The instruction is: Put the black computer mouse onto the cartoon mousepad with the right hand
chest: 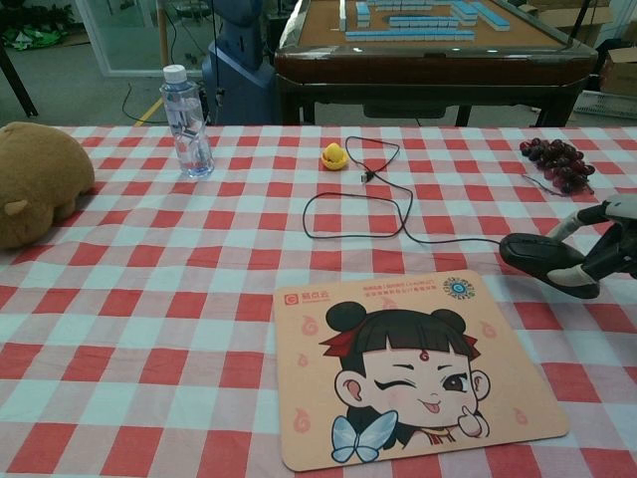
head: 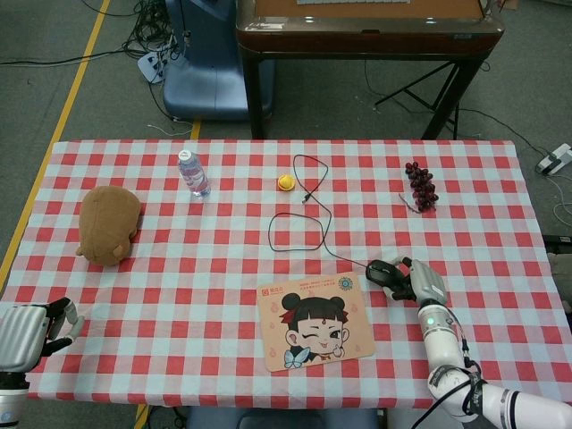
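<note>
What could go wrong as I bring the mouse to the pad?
The mouse drags a looped cable that may tug it off line or snag. The right hand holds it from both sides, but it could still slip. It is short of the pad, so releasing now would miss.

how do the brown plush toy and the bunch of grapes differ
The brown plush toy is a far bigger, rounded, furry lump; the bunch of grapes is a small cluster of dark red beads on a thin stem. The plush toy lies near the table's left edge, the grapes toward the far right. Both rest on the checked cloth, untouched by either hand.
</note>
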Controlling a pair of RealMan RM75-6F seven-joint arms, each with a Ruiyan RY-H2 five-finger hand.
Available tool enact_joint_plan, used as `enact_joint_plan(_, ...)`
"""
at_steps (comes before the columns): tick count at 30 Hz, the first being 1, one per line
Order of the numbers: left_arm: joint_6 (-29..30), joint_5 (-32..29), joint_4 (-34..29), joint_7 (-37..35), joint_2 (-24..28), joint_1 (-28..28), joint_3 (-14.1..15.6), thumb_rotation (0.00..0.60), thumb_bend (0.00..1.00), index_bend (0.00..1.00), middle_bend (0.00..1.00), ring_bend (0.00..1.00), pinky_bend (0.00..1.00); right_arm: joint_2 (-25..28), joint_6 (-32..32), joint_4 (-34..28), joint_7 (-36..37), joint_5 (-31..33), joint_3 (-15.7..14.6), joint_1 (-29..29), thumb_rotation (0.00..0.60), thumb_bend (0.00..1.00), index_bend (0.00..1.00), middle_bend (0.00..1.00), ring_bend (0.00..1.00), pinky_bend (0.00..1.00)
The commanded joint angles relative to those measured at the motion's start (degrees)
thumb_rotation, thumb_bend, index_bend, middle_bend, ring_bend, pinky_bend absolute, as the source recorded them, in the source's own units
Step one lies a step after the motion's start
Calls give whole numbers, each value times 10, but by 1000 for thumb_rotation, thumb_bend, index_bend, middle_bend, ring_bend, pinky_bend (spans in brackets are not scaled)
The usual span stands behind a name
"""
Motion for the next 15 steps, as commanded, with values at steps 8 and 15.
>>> enact_joint_plan(8,-1,-1,1,-2,0,0,0,600,567,554,896,819,1000,-6,31,-57,-44,11,-15,34,600,288,428,1000,1000,1000)
enact_joint_plan(15,-1,-1,1,-5,1,-1,0,600,567,554,896,819,1000,-24,71,-90,-89,16,-24,62,600,287,429,1000,1000,1000)
